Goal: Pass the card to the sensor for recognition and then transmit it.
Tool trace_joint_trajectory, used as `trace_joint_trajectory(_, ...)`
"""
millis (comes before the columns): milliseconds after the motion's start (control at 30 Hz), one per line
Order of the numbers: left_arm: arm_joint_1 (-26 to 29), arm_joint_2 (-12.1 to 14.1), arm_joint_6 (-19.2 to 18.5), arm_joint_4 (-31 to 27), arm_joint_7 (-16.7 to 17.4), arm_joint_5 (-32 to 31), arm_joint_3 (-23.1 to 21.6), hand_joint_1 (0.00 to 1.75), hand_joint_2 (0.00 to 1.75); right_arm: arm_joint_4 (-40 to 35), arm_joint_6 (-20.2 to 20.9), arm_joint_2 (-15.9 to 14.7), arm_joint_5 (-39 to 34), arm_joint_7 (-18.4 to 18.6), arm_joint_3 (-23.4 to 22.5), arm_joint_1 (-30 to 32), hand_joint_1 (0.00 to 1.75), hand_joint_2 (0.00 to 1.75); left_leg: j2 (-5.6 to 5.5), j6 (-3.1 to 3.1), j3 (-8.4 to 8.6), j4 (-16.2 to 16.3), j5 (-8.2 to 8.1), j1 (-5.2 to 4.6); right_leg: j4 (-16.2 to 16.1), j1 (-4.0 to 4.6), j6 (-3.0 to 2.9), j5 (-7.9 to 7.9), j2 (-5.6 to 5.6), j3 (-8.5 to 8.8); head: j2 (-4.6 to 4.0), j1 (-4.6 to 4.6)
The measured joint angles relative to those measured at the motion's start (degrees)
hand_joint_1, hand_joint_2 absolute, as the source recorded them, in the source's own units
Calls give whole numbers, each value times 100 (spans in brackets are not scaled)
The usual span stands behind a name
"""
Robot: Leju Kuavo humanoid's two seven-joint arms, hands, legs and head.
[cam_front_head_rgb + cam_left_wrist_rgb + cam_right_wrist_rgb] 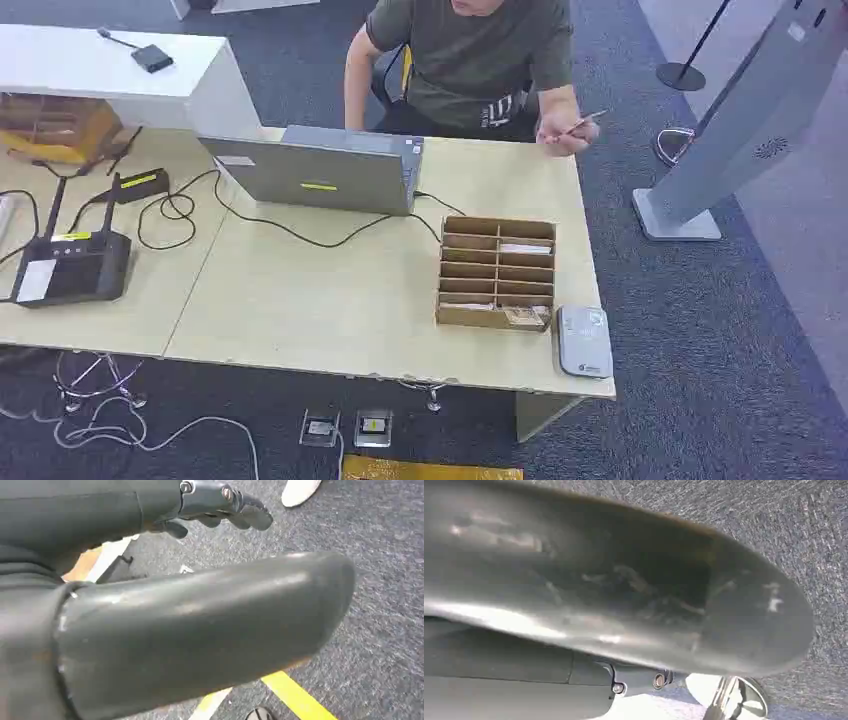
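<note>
Head view looks down on my big table [300,300], then the laptop [320,170], the brown box of slots [497,272], the grey sensor [584,340] beside it. A person's hand [568,132] holds the card [583,122] over the far corner. My left hand [200,605] hangs above carpet, fingers [250,512] apart, holding nothing. My right hand [624,590] hangs above carpet too, but I cannot tell how its fingers sit or whether it holds anything.

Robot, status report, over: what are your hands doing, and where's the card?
Left hand low over grey carpet, holding nothing. Right hand over carpet too, can't tell how its fingers sit or whether it holds anything. Thin card in seated person's hand, beyond table corner. Cardboard organizer stands between.
</note>
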Motion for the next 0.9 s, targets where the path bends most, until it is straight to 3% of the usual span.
trace_joint_trajectory(233,14,-131,0,-177,129,-646,536,0,0,0,-118,-2,-96,-254,4,-1,0,0,0,0,0,0,0,0,0,0,0,0,0,0,0,2)
trace_joint_trajectory(400,-14,-287,0,-293,197,-1093,1151,0,0,-11,-794,-79,-322,-619,-9,-10,0,0,0,0,0,0,0,-1,0,-1,0,0,0,0,0,2)
trace_joint_trajectory(533,-65,-428,0,-369,195,-1525,1720,0,0,-371,-920,-38,-795,-813,-11,-39,0,0,0,0,0,0,0,-2,0,-2,1,1,-1,1,0,2)
trace_joint_trajectory(667,-185,-579,2,-490,142,-2235,2510,0,0,-1299,-734,350,-1990,-1397,-13,-112,0,0,0,0,4,2,0,0,-1,0,1,1,1,-1,0,0)
trace_joint_trajectory(700,-213,-590,2,-498,79,-2356,2709,0,0,-1629,-296,452,-2383,-1187,-2,-118,0,0,0,0,6,2,0,0,-1,0,1,1,-1,1,0,0)
trace_joint_trajectory(767,-263,-588,2,-496,-48,-2422,3039,0,0,-2623,1239,527,-3233,-131,100,-35,0,0,-16,2,5,2,1,-13,-1,-13,2,0,-23,2,0,2)
trace_joint_trajectory(800,-265,-584,2,-496,-89,-2413,3047,0,0,-3265,1791,544,-3598,343,201,83,0,0,-18,3,5,3,1,-22,-1,-20,2,0,-26,-1,0,0)
trace_joint_trajectory(833,-265,-573,2,-496,-142,-2389,3047,0,0,-4010,2092,536,-4052,839,351,255,0,0,-20,4,5,4,0,-30,-1,-30,4,-2,-29,-1,0,-4)
trace_joint_trajectory(867,-268,-551,2,-496,-216,-2359,3052,0,0,-4708,2014,468,-4687,1409,565,517,0,0,-24,13,6,4,-5,-39,-1,-36,12,-8,-32,-1,0,-4)
trace_joint_trajectory(900,-274,-533,2,-496,-298,-2321,3054,0,0,-5274,1662,277,-5395,1982,874,900,0,0,-46,22,0,3,-11,-40,-1,-39,25,-18,-53,16,0,-2)
